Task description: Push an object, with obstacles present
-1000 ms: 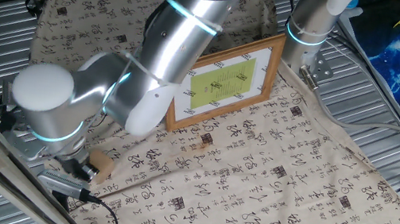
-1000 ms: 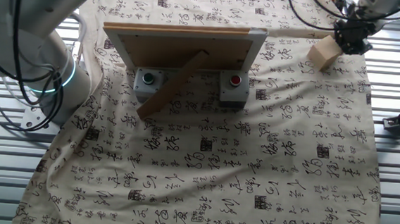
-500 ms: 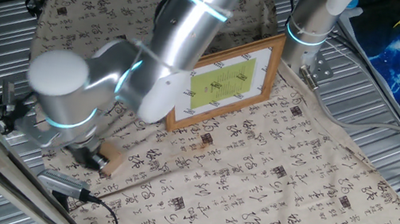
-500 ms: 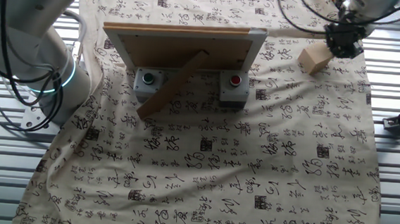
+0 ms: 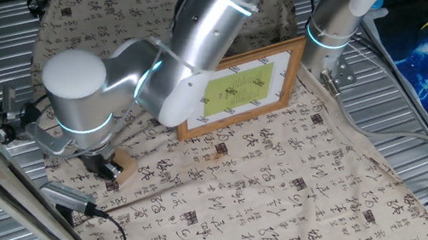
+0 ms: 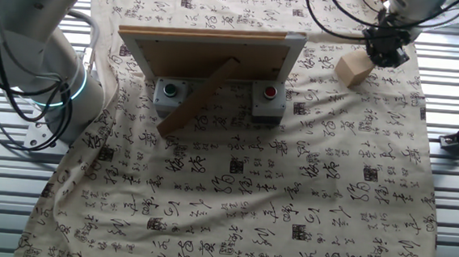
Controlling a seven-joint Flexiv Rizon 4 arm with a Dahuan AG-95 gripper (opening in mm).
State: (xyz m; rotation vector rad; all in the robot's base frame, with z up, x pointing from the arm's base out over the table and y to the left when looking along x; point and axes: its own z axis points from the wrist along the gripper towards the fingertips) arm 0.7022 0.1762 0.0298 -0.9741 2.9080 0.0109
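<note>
End effector [image 6: 386, 50], finger spread indiscernible, presses against the wooden cube [image 6: 352, 70] to slide it past the picture frame [image 5: 240, 91].

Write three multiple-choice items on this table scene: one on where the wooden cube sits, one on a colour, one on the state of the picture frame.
1. Where is the wooden cube?
A. Right beside the hand
B. Behind the frame's stand
C. On the bare metal slats

2. What colour is the centre of the picture frame?
A. Blue
B. Yellow-green
C. Red

3. How does the frame stand?
A. Flat, face down
B. Hanging from the arm
C. Upright, propped on a rear strut

Answers: 1 A, the cube lies on the printed cloth against the hand's tip. 2 B, the front view shows a yellow-green panel inside a white mat. 3 C, the back view shows the strut leaning on the cloth.
</note>
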